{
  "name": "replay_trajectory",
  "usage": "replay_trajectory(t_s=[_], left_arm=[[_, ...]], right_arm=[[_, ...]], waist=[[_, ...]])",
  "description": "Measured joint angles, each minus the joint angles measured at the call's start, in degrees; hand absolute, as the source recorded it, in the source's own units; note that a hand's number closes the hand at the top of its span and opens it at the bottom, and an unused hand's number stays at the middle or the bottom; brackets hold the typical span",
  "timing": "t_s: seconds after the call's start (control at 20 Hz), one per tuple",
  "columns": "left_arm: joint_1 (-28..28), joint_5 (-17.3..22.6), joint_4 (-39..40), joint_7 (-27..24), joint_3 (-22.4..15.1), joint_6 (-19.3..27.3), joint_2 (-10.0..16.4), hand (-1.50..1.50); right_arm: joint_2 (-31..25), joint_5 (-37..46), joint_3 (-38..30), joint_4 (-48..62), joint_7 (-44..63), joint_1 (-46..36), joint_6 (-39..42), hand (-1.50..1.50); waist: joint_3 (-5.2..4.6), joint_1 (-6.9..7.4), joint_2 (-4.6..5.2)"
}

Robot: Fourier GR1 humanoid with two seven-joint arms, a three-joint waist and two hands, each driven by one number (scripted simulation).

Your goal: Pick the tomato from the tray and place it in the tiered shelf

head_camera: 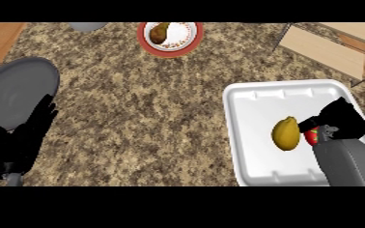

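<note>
Broadly, the speckled counter [143, 106] carries a white tray [249, 101] at right. The left hand [32, 130] rests spread at lower left. The right hand [343, 117] covers the tray's right side, and I cannot tell whether it grips. Beside a lemon [285, 133], the tomato [311, 136] peeks out just beneath that hand.

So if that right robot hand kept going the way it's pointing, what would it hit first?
Most likely the yellow fruit, right beside the right robot hand on the white tray; the tomato lies beneath the hand. Height is unclear.
</note>
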Motion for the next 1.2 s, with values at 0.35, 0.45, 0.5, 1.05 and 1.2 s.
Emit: replay_trajectory(t_s=[0.35,0.45,0.5,1.05,1.2], left_arm=[[-0.5,-0.9,-1.8,2.0,0.3,0.6,-0.5,0.00],[-0.5,-1.1,-1.4,1.8,0.6,0.1,-0.7,0.00],[-0.5,-1.1,-1.2,1.7,0.9,-0.4,-0.5,0.00],[-0.8,-2.3,-1.7,2.5,1.9,-1.4,-1.6,0.00],[-1.3,-2.3,-1.5,3.1,2.6,-1.9,-1.4,0.00]], right_arm=[[0.2,1.6,-3.1,-4.4,-1.6,4.1,3.1,-1.50],[0.7,2.5,-3.9,-4.7,-2.5,4.8,3.5,-1.50],[0.9,2.8,-4.4,-4.5,-2.8,4.5,3.9,-1.50],[5.2,5.3,-10.6,-2.6,-6.3,5.2,4.2,1.50],[6.3,6.8,-10.4,-4.1,-7.0,6.5,4.5,1.50]], waist=[[0.09,0.35,0.16],[0.08,0.48,0.20],[0.09,0.58,0.24],[-0.48,0.90,-0.19],[-0.65,0.81,-0.34]])
